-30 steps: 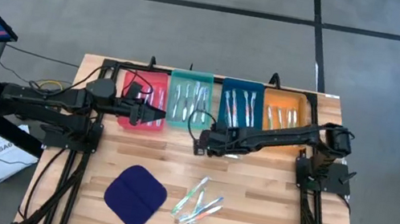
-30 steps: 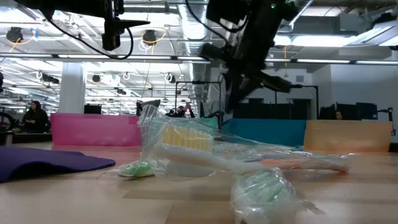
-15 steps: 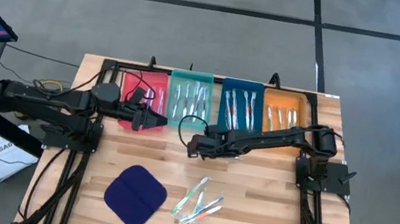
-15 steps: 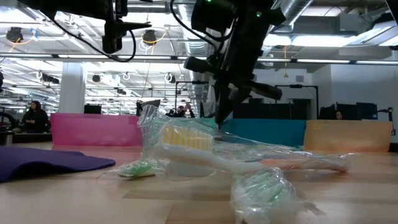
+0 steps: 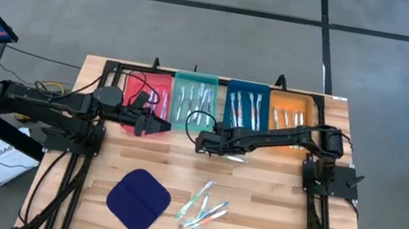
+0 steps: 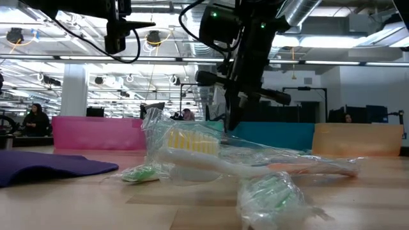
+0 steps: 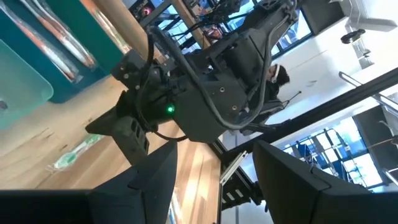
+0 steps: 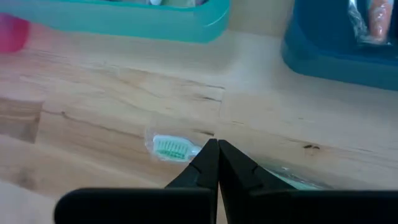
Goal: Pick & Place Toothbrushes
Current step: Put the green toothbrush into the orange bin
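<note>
A wrapped toothbrush with green bristles (image 8: pixel 169 149) lies flat on the wood just in front of the blue tray (image 8: pixel 124 25); it also shows in the left wrist view as the green toothbrush (image 7: pixel 73 154). My right gripper (image 8: pixel 217 144) (image 5: pixel 201 145) points steeply down, shut, with its tips at that toothbrush's neck. My left gripper (image 5: pixel 163 125) (image 7: pixel 214 180) hovers open over the near edge of the red tray (image 5: pixel 136 85), nothing between its fingers. Several more wrapped toothbrushes (image 5: pixel 202 206) lie in a loose heap near the front edge. My right gripper's shut fingertips (image 8: pixel 208 155) come from above at the neck (image 8: pixel 198 149) of the green-bristled toothbrush, just behind its head. The fingers hide that spot, so I cannot tell whether they touch it. The toothbrush lies flat on the table.
Red, teal (image 5: pixel 193 100), blue (image 5: pixel 245 109) and orange (image 5: pixel 292 113) trays stand in a row along the far edge, with toothbrushes in them. A dark blue pad (image 5: pixel 139 199) lies near the front left. Bare wood lies between the trays and the heap.
My right gripper has sunk a little toward the table in front of the gap between the teal and blue trays and tipped more steeply downward, staying shut.
</note>
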Motion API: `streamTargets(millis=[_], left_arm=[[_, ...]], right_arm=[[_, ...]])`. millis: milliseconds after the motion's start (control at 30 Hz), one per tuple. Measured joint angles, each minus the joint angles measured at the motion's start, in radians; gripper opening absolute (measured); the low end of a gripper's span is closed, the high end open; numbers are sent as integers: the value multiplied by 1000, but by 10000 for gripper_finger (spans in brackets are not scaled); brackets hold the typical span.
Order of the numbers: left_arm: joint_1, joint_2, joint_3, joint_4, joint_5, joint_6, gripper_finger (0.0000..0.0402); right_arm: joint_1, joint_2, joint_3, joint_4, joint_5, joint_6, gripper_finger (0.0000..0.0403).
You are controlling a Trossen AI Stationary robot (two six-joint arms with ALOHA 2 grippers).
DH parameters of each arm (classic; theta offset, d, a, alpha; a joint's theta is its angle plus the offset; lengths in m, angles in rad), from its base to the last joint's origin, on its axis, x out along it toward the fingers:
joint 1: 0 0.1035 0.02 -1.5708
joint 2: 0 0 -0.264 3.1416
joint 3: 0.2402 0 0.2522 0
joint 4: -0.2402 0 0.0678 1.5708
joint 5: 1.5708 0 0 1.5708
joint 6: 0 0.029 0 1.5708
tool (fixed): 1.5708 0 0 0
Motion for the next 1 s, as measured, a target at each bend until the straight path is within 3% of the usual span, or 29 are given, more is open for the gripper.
streamTargets(millis=[500, 1000], left_arm=[[0, 0, 0, 2, -2, -1, 204], [0, 0, 0, 2, -2, -1, 204]], right_arm=[[2, 62, 0, 19, -52, 36, 0], [-14, 62, 0, 41, -87, -95, 0]])
